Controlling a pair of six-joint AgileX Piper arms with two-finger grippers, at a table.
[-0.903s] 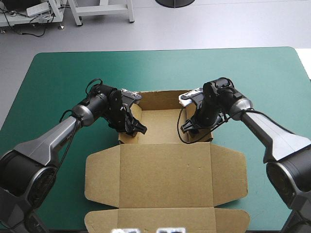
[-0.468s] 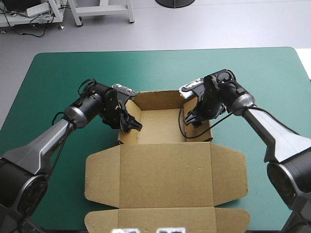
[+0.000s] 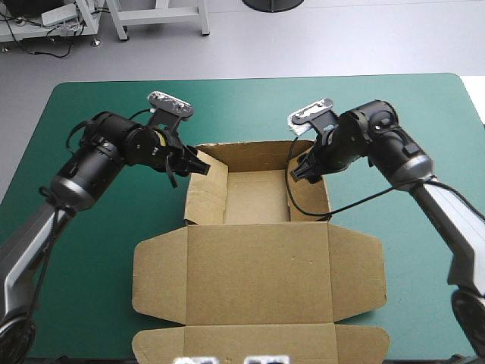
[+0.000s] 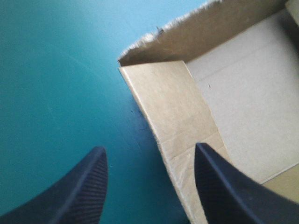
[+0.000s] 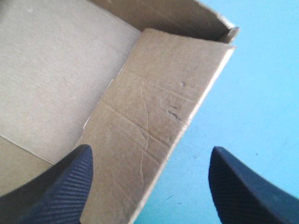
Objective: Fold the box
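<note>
The brown box (image 3: 258, 250) sits on the teal-green surface (image 3: 91, 114), far part a tray (image 3: 254, 199), lid (image 3: 258, 292) flat nearer. The left pincer (image 4: 149, 147) and right pincer (image 5: 150, 149) gape wide, each raised above one side wall (image 4: 173, 107), moving up off it

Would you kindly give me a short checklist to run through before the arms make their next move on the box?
1. The left claw is open: ok.
2. The right claw is open: ok.
3. The left wall sits below the left claw: ok.
4. The right wall sits below the right claw: ok.
5. The back wall is raised: ok.
6. The side walls are tucked and locked: cannot tell.
</note>
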